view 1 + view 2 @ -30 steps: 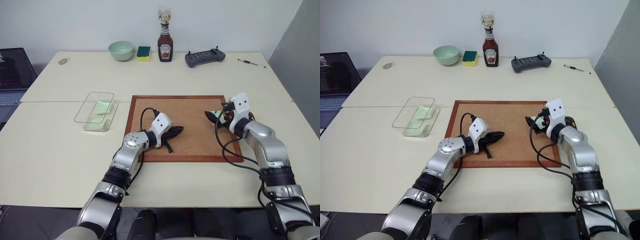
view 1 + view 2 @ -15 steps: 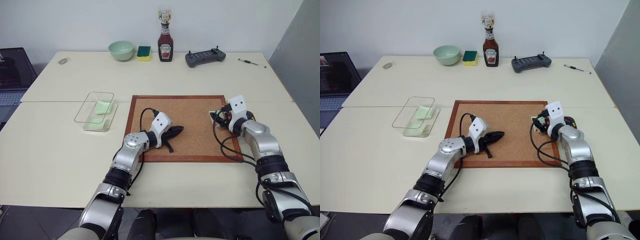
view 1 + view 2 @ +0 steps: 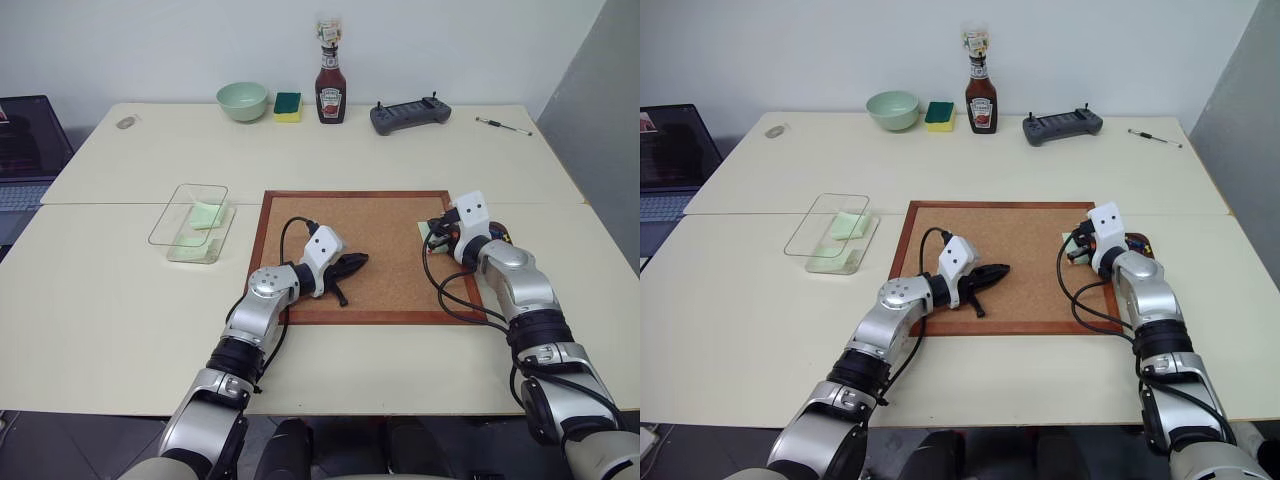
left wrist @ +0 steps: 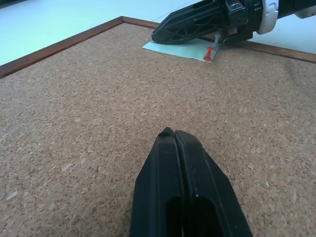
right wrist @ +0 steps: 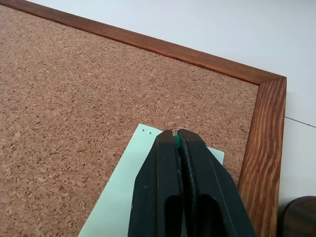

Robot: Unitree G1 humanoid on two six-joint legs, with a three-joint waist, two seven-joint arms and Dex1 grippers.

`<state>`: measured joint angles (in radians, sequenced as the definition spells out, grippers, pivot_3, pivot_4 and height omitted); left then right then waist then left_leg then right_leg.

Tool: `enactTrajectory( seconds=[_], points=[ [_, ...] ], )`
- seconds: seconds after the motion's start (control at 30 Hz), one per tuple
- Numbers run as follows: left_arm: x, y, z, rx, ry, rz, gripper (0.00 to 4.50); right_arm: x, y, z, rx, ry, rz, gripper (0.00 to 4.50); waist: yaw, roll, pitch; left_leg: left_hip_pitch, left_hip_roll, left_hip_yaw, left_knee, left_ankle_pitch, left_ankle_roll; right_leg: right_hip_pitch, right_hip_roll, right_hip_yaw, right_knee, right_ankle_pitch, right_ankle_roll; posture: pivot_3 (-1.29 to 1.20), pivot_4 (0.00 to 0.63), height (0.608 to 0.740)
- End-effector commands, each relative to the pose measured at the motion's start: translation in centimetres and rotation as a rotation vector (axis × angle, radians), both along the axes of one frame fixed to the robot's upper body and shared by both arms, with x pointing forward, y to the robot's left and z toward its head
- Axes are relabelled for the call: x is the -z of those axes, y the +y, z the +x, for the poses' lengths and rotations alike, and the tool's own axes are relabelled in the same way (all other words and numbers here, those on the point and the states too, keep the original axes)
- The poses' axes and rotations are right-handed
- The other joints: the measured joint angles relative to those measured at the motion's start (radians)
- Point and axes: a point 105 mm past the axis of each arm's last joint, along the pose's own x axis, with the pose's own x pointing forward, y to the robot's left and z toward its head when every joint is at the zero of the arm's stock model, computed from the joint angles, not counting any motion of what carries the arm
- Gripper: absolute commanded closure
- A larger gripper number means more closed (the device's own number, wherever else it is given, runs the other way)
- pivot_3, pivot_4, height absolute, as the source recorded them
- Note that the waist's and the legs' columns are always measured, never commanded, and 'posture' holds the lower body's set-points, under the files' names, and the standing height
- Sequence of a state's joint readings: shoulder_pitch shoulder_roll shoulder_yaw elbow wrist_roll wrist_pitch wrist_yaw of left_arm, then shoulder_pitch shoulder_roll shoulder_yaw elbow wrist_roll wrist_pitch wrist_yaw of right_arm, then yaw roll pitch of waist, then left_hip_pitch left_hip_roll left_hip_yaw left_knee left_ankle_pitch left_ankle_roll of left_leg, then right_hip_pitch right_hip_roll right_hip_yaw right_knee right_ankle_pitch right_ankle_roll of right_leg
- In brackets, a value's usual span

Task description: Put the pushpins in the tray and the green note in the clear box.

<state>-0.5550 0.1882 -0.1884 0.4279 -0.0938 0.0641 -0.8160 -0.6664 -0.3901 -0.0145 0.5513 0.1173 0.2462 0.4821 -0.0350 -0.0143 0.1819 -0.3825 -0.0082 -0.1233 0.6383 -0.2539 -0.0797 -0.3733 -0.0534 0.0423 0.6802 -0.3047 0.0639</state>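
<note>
My right pincer (image 5: pixel 177 140) is clenched on a green pushpin (image 5: pixel 176 140) stuck thru the green note (image 5: pixel 128 197) at the cork board (image 3: pixel 370 215)'s far right corner; a red pushpin (image 4: pixel 209 53) sits in the note too. Left pincer (image 4: pixel 174 136) clenched, empty, mid-board. Step: pulling pins. Next, I reckon: lift straight out w/o tearing, carry to the tray (image 3: pixel 1137 243) just right of the board.

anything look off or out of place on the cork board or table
Nothing is spilled or damaged. One oddity: the clear box already holds pale green slips, while a green note is still pinned at the cork board's right edge.
</note>
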Motion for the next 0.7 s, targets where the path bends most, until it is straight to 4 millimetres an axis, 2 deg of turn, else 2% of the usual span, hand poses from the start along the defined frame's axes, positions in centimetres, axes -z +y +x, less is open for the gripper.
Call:
enactTrajectory(
  seconds=[0.03,0.3,0.7],
  points=[
    [1.3,-0.4,-0.8,0.019,0.042,0.021,4.50,-3.0,0.0,0.4,-0.005,-0.109,0.012,4.43,0.000,0.000,0.000,0.000,0.000,0.000,0.000,0.000,0.000,0.000,0.000,0.000,0.000,0.000,0.000,0.00,0.150,0.740],
    [1.5,-0.7,-1.1,0.027,0.053,0.025,4.50,-4.5,0.3,0.1,-0.010,-0.154,0.041,4.43,0.000,0.000,0.000,0.000,0.000,0.000,0.000,0.000,0.000,0.000,0.000,0.000,0.000,0.000,0.000,0.00,0.150,0.740],
    [1.9,-0.7,-1.5,0.034,0.066,0.036,4.50,-4.8,0.4,-0.3,-0.012,-0.165,0.051,4.43,-0.001,0.000,0.000,0.000,0.000,0.000,0.000,0.000,0.000,0.000,0.000,0.000,0.000,0.000,0.000,0.00,0.150,0.740]
  ],
)
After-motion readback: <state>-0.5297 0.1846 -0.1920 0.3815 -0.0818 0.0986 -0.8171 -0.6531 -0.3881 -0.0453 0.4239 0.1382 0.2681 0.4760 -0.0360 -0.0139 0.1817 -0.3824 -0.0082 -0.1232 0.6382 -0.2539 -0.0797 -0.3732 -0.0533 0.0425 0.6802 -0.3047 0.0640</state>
